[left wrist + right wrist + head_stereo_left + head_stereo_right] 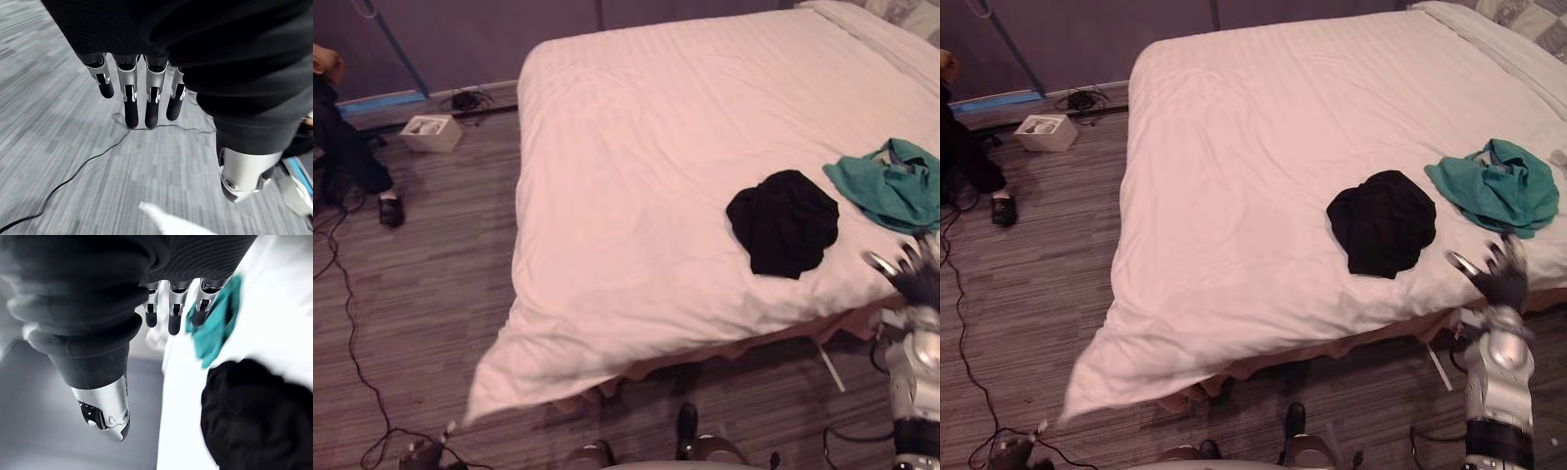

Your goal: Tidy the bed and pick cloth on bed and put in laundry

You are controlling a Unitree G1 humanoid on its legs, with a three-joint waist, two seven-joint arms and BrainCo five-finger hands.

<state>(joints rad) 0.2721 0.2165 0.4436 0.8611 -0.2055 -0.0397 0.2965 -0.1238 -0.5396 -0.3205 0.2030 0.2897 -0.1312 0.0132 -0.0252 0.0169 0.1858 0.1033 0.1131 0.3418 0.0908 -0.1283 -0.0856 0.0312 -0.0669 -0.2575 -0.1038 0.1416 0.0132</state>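
While black cloth (pixel 1381 221) and teal cloth (pixel 1496 186) lie on the bed (pixel 1253 147), left hand (pixel 131 98) and right hand (pixel 1503 279) hang open — empty.

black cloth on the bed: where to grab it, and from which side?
Probably the bunched middle of the black cloth, from above, reaching in over the near edge of the bed. It lies in a crumpled heap with raised folds, close to that edge, and the open right hand is near it. The teal cloth lies apart, so shouldn't snag.

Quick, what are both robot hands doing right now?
Left hand: open, empty, above the grey floor.
Right hand: open, empty, by the white bed.
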